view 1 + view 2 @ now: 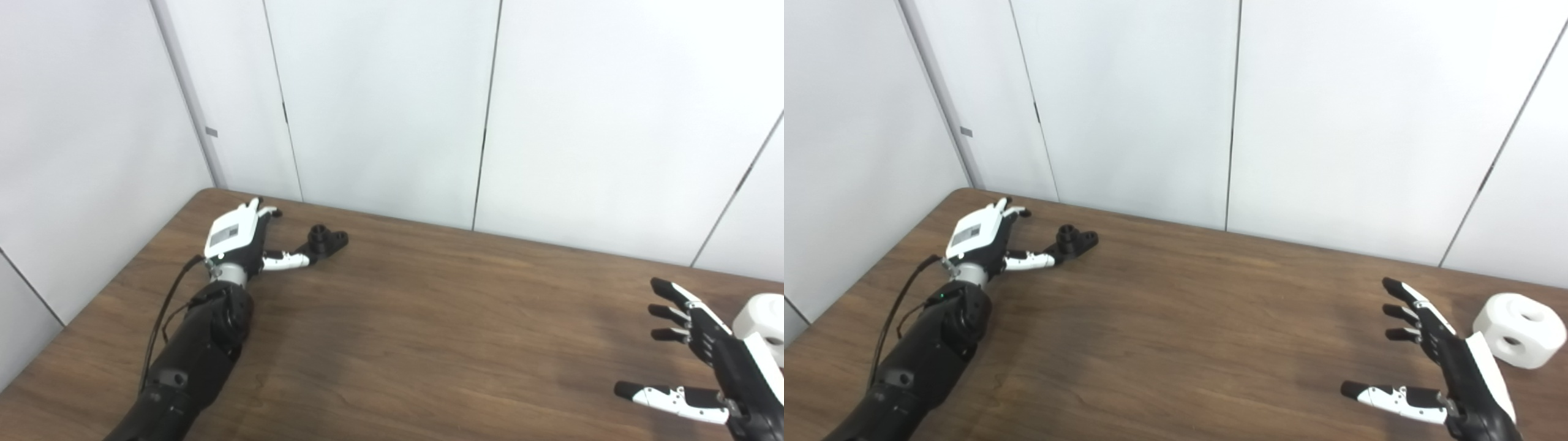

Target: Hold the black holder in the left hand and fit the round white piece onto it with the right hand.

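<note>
Near the table's [1176,343] far left corner, the left hand [980,242] lies spread, its thumb just touching the black holder [1077,240] — bare wood stretches between the arms. Spread and empty, the right hand [1445,361] hovers beside the round white piece [1519,329] — whole only in the right eye view.

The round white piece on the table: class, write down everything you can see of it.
The round white piece is a chunky, matt block, plastic by its look, with a rounded outline and flattened facets. Two round holes show, one in its top face and one in its side. It rests on the brown wooden table near the right edge. The open right hand is just to its left; whether they touch cannot be told.
</note>
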You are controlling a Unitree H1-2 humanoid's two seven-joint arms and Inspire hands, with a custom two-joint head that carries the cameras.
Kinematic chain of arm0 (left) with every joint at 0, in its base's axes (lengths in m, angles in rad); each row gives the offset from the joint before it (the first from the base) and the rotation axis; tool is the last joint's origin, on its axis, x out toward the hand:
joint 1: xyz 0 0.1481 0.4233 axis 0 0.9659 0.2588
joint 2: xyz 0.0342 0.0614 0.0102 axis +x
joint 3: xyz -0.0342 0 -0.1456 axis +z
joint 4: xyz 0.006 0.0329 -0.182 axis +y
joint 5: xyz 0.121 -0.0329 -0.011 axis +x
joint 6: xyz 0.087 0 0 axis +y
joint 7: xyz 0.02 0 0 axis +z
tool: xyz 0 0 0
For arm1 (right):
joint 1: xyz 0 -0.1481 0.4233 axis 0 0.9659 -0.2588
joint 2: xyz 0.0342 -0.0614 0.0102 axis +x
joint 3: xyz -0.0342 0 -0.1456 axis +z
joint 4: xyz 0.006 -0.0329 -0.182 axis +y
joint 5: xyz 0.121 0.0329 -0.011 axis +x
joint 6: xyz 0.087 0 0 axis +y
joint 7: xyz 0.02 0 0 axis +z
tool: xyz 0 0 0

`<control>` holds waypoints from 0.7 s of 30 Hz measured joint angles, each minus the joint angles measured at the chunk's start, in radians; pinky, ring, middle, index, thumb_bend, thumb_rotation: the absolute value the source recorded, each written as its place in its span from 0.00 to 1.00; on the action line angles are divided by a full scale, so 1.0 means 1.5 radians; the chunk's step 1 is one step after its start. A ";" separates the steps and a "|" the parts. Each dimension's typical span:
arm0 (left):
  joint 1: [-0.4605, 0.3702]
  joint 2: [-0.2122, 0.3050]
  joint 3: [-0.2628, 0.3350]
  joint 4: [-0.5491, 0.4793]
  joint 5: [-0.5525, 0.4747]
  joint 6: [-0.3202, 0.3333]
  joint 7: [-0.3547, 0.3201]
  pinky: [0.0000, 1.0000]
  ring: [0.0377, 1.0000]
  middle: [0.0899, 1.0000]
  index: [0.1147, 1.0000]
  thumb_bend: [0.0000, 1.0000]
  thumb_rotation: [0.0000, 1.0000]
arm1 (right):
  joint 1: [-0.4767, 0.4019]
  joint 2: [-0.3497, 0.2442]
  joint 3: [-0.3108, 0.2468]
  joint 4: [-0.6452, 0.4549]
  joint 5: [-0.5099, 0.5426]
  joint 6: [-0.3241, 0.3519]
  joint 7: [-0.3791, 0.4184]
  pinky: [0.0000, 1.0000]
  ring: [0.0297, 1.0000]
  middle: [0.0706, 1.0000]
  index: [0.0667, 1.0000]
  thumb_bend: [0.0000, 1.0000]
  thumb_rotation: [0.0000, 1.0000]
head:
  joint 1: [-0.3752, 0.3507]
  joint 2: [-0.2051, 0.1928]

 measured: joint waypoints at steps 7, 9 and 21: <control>-0.002 -0.009 -0.011 0.027 -0.016 -0.005 0.007 0.94 1.00 1.00 0.80 1.00 0.50 | 0.002 -0.001 0.000 -0.007 0.000 0.012 0.001 0.68 0.81 0.89 0.86 0.71 0.00 | -0.001 0.003; -0.002 -0.015 -0.012 0.037 -0.024 -0.013 0.013 0.94 1.00 1.00 0.79 1.00 0.49 | 0.002 -0.001 0.000 -0.017 0.000 0.014 0.002 0.68 0.81 0.89 0.86 0.71 0.00 | -0.003 0.006; -0.036 -0.061 -0.020 0.137 -0.035 -0.052 0.135 0.90 1.00 1.00 0.73 0.99 0.39 | 0.004 -0.001 0.000 -0.019 -0.003 0.016 0.002 0.68 0.81 0.89 0.86 0.68 0.00 | -0.010 0.010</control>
